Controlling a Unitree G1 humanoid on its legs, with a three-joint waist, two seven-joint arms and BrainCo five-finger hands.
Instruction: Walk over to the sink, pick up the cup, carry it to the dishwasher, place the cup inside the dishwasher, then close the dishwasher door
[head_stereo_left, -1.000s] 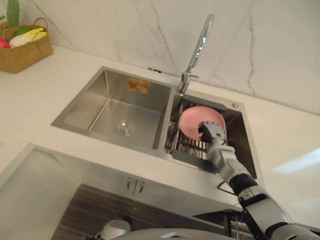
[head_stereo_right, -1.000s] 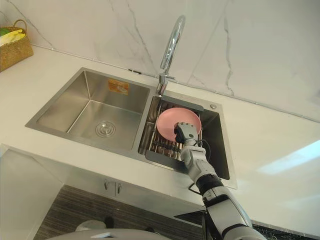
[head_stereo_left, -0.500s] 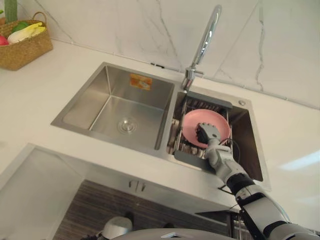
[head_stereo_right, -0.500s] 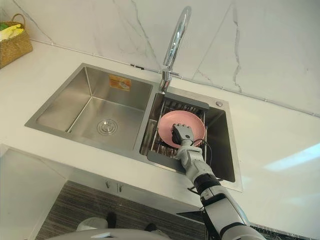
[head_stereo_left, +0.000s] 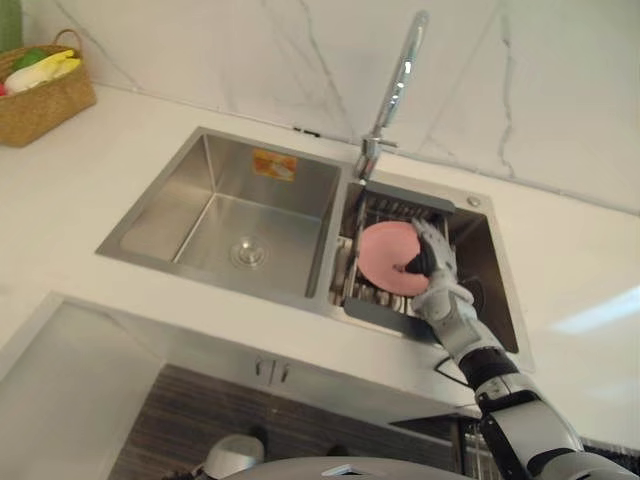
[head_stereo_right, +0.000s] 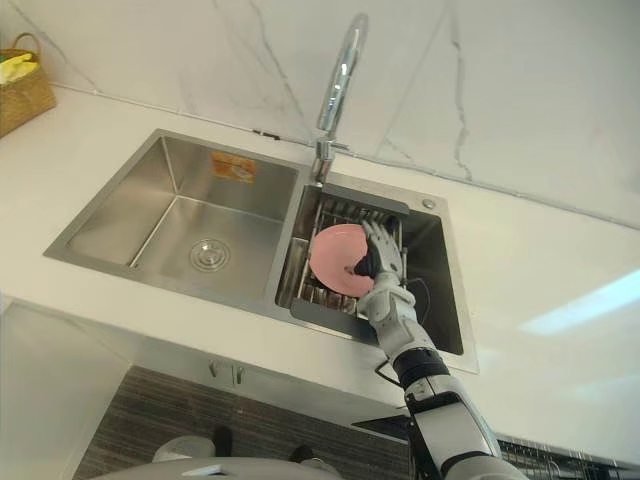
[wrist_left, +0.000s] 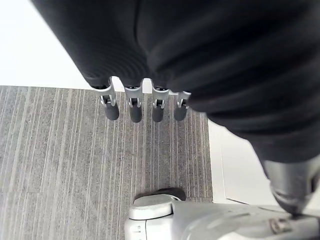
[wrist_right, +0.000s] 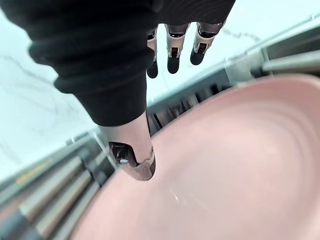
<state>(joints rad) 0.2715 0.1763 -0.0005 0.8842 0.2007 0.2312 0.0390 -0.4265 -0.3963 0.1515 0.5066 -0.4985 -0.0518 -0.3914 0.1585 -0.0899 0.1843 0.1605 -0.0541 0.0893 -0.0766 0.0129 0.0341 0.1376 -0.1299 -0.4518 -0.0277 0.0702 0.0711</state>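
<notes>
No cup is visible; a pink plate (head_stereo_left: 383, 258) lies face-up in the dish rack (head_stereo_left: 392, 209) in the sink's right basin. My right hand (head_stereo_left: 433, 262) reaches into that basin and lies against the plate's right side, open, with straight fingers pointing toward the back wall. In the right wrist view the fingers (wrist_right: 172, 47) stretch past the plate (wrist_right: 240, 165) and the thumb (wrist_right: 132, 150) lies close over the plate's face. My left hand (wrist_left: 132, 107) hangs open over the grey striped floor, holding nothing.
The steel left basin (head_stereo_left: 240, 215) has a drain in its floor. A tall chrome faucet (head_stereo_left: 397, 85) rises behind the divider. A wicker basket (head_stereo_left: 40, 95) of produce sits far left on the white counter (head_stereo_left: 80, 190). A marble wall is behind.
My right hand's fingers have gone from curled at the plate's front to straight along its right side. The plate now looks narrower, partly hidden by the hand. The camera shifted slightly.
</notes>
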